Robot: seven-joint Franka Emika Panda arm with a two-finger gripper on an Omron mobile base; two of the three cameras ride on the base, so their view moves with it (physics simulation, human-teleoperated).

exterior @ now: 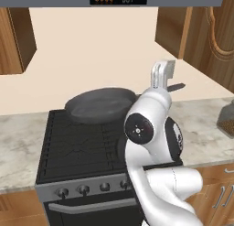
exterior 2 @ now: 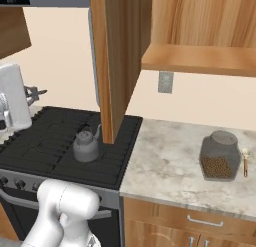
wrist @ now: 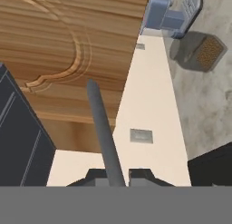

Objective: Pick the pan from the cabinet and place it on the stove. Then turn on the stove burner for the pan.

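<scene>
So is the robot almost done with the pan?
Partway. The pan is out of the cabinet, whose door hangs open, and sits tilted over the stove. The jaws are shut on its handle. Left: letting go, then turning a knob.

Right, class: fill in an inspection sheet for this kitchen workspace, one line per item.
Surface: black stove with ridged grates, marble counter beside it.
Job's things: pan above the stove's back left, its handle in the gripper; cabinet door open.
Clutter: kettle on the stove; jar on the counter.
Grippers: gripper shut on the pan's handle.
Cables: nothing seen.
Surroundings: wall outlet, drawers below the counter.
</scene>
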